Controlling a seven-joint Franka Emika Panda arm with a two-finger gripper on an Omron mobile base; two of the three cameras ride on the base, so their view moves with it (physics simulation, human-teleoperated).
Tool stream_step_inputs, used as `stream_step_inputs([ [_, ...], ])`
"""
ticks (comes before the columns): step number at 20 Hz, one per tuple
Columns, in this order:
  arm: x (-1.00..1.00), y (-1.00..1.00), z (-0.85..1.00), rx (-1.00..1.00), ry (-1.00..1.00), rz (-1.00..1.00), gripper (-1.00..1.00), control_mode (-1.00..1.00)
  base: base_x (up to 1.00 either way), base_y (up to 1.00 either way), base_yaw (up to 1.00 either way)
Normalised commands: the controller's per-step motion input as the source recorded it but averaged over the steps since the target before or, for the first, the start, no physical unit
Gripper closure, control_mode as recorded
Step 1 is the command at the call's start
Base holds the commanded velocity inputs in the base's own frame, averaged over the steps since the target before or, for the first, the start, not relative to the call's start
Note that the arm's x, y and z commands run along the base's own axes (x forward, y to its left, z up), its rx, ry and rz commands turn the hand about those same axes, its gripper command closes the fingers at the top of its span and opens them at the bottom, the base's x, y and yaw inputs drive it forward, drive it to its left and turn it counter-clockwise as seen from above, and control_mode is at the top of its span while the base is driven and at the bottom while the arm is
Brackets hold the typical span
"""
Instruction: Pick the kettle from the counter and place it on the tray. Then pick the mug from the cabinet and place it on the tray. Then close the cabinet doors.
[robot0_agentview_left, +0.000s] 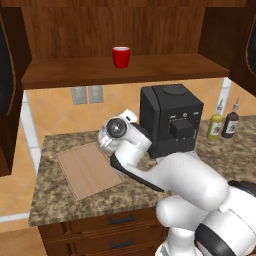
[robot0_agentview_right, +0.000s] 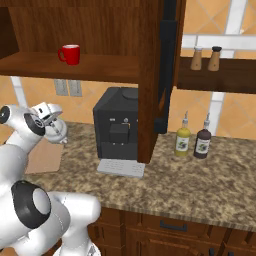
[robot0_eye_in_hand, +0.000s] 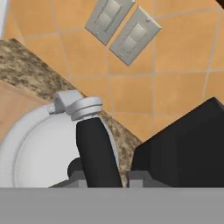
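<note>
Kettle: squat silver-white metal kettle (robot0_eye_in_hand: 48, 144), rigid, smooth body likely slippery.
Hold: arched black handle (robot0_eye_in_hand: 96, 153).
Fingers: fingers (robot0_eye_in_hand: 75, 177) pinching the handle, apparently.

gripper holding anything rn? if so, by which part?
Looks like the kettle, by its arched black handle, which runs between the fingertips of the gripper in the hand view. Actual contact isn't clearly visible.
</note>
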Motion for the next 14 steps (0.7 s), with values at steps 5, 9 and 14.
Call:
stream_step_inputs([
  [5, 0.00, 0.83, -0.07, -0.07, 0.11, 0.00, 1.00, -1.00, 0.00, 0.00, 0.00],
  [9, 0.09, 0.33, -0.53, -0.05, 0.01, 0.00, 1.00, -1.00, 0.00, 0.00, 0.00],
  [14, 0.06, 0.29, -0.69, -0.03, 0.00, 0.00, 1.00, -1.00, 0.00, 0.00, 0.00],
])
